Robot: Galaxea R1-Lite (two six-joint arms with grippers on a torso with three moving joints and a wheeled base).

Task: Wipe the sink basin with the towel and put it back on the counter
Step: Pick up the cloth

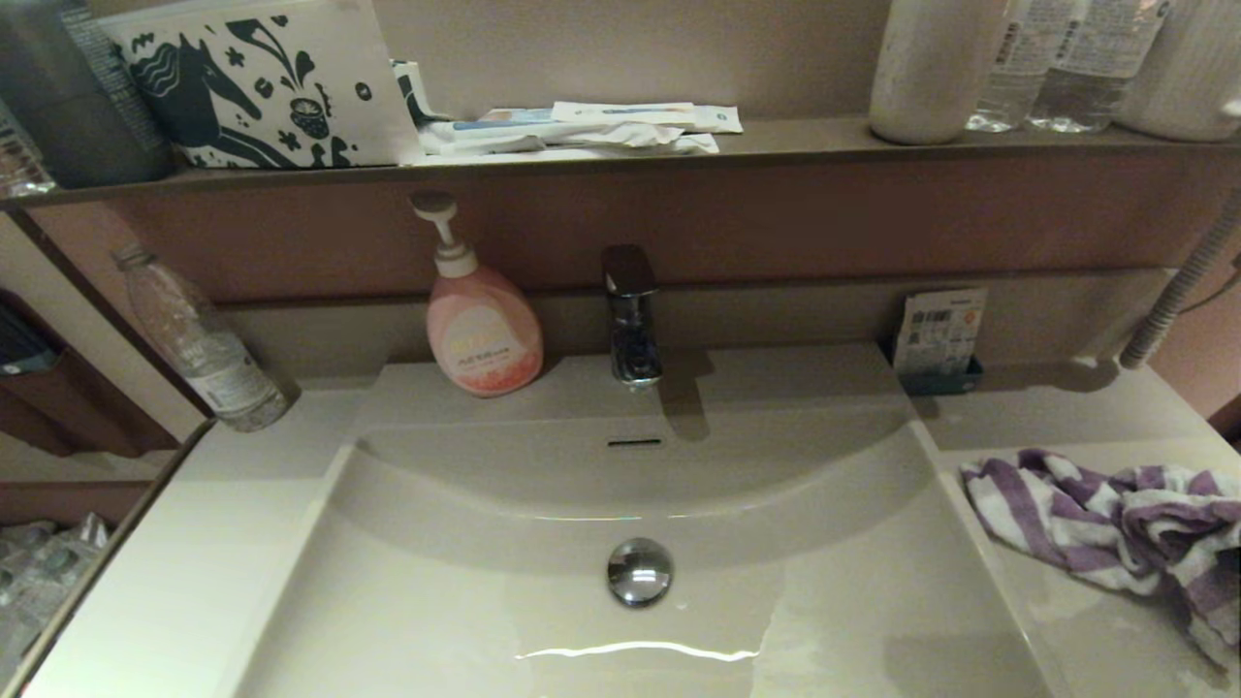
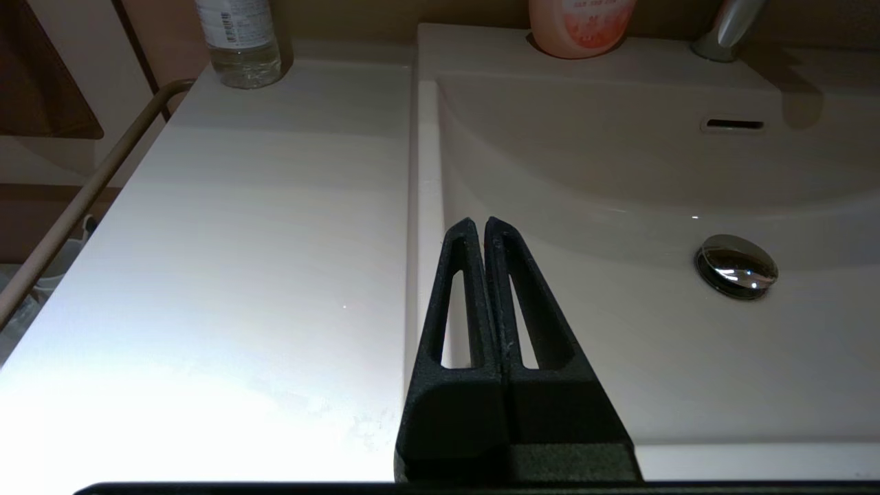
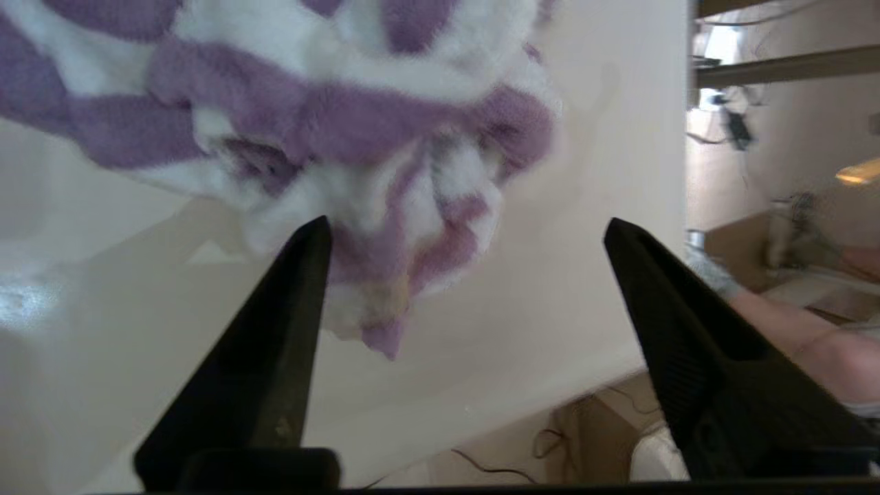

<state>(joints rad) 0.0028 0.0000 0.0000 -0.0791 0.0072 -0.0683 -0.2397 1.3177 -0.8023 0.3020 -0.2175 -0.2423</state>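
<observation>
Towel point(image 1: 1115, 514) crumpled on counter point(image 1: 1096, 620)

A dark brown shelf point(image 1: 776, 145) runs along the brown wall point(image 1: 776, 218), carrying water bottles point(image 1: 1066, 58) and a horse-patterned box point(image 1: 262, 82).

Dim warm light, glare on counter point(image 2: 206, 289)

The beige worktop point(image 1: 194, 543) carries a crumpled towel point(image 1: 1115, 523) on its right side, a clear bottle point(image 1: 199, 339) at its back left, and a pink soap pump point(image 1: 482, 325) beside the tap point(image 1: 632, 315).
</observation>
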